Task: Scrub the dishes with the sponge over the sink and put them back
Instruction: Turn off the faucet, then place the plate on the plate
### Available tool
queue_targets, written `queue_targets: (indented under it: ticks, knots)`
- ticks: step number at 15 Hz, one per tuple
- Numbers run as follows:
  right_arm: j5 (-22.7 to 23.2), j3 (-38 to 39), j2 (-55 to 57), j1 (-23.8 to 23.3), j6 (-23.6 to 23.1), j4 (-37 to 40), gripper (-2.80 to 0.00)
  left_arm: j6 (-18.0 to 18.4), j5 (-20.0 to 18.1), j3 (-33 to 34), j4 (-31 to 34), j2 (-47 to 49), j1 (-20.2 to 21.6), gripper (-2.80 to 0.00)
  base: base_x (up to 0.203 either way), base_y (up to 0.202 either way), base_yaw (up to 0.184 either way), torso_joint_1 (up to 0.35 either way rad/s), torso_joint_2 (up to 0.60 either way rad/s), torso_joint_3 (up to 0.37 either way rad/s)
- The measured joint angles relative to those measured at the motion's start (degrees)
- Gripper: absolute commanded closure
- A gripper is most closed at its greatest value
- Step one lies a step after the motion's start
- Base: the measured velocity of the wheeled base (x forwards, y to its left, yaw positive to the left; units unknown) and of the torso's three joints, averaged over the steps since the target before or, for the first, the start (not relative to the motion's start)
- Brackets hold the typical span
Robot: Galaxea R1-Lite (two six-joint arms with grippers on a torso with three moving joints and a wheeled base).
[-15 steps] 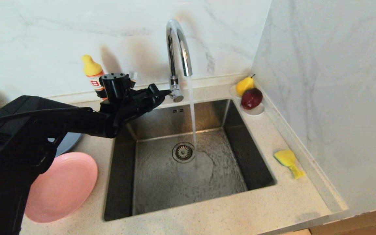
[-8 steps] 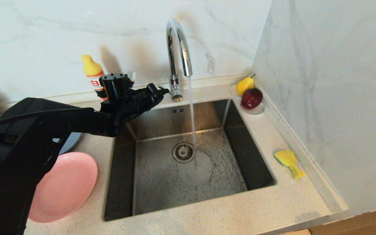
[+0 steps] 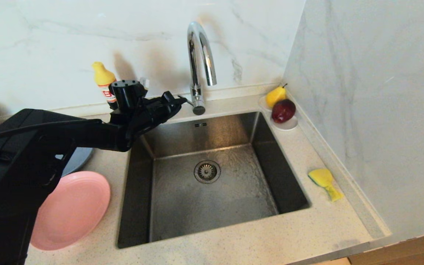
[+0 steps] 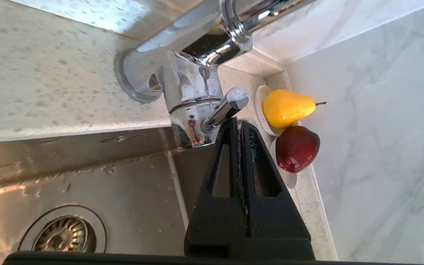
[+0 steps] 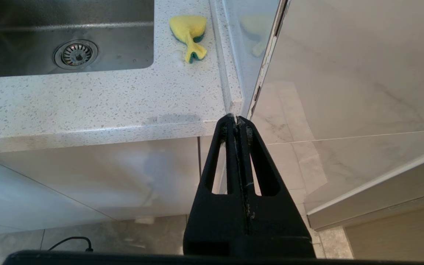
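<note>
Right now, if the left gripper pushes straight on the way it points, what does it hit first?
Most likely the tap lever: the shut left gripper has its tips right at it, contact unclear. Beyond lies the saucer with fruit.

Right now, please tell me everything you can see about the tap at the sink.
The tap is a tall gooseneck of shiny chrome, standing upright on the speckled counter at the back rim of the sink. Its spout curves over the basin, and no water is running from it. A round base meets the counter, and a short rod-like lever sticks out from the body. The left gripper, shut, has its tips at that lever; actual contact cannot be confirmed.
</note>
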State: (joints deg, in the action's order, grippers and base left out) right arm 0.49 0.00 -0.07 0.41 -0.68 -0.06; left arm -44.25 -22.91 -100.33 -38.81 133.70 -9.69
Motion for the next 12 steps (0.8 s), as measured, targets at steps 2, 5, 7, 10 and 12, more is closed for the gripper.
queue_targets:
  ticks: [2, 5, 7, 10, 12]
  knots:
    - [0.02, 0.00, 0.00, 0.00, 0.00, -0.02, 0.00, -0.07, 0.14, 3.47, -0.37, -2.81, 0.11, 0.00, 0.000, 0.000, 0.000, 0.000, 0.00, 0.000]
    - [0.03, 0.00, 0.00, 0.00, 0.00, -0.02, 0.00, 0.37, 0.06, 11.71, -3.56, -10.80, -1.45, 0.00, 0.000, 0.000, 0.000, 0.000, 0.00, 0.000]
    - [-0.01, 0.00, 0.00, 0.00, 0.02, -0.02, 0.00, 2.94, 0.11, 18.50, -4.99, -17.88, -2.31, 0.00, 0.000, 0.000, 0.000, 0.000, 0.00, 0.000]
    - [0.02, 0.00, 0.00, 0.00, 0.00, -0.02, 0.00, 13.55, 4.06, 30.89, -4.93, -29.40, -2.90, 0.00, 0.000, 0.000, 0.000, 0.000, 0.00, 0.000]
    - [0.02, 0.00, 0.00, 0.02, 0.04, -0.02, 0.00, 22.70, 11.81, 37.08, -3.33, -37.21, -2.95, 0.00, 0.000, 0.000, 0.000, 0.000, 0.00, 0.000]
